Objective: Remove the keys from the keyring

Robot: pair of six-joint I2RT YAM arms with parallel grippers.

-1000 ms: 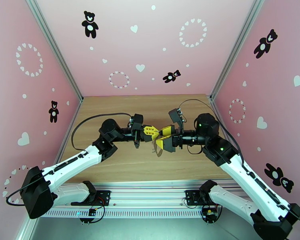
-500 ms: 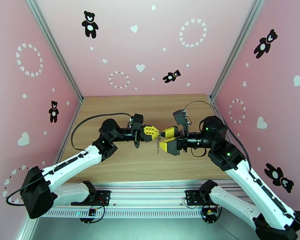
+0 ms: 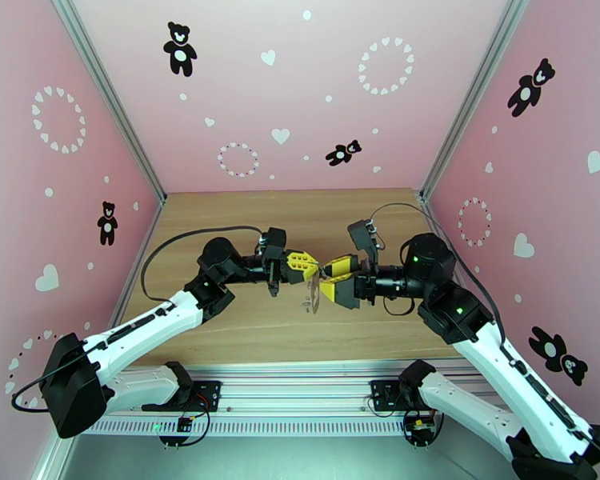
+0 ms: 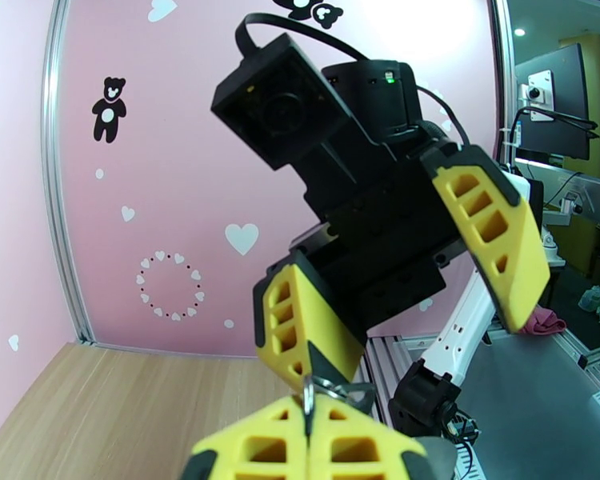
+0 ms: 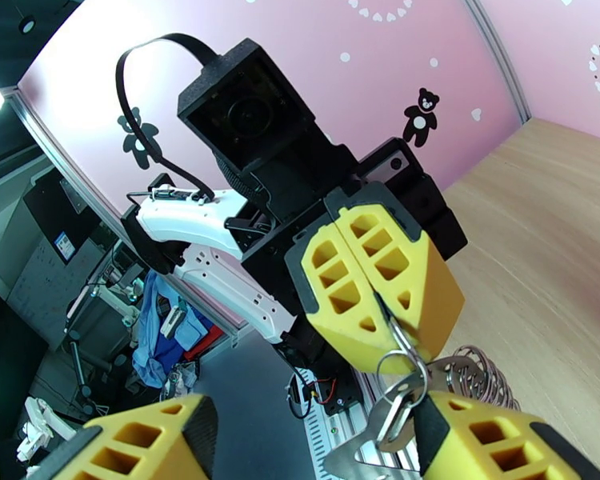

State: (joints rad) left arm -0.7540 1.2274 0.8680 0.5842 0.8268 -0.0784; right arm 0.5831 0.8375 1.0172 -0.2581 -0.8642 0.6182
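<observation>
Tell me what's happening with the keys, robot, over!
Left gripper shut on keyring. Right gripper open around keys. Keys not off yet. Metal coil dangling beside them.

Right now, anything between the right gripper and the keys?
Nothing visible. The keys hang from the keyring pinched in the shut left gripper, right beside one finger of the open right gripper.

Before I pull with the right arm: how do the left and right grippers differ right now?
Jaws: the left gripper has its fingers pressed together; the right gripper stands with fingers well apart.
Load: the left gripper pinches the keyring at its tips, with the keys dangling below; the right gripper holds nothing, with one finger beside the ring.
Shared: both have yellow fingers and face tip to tip above the table.
</observation>
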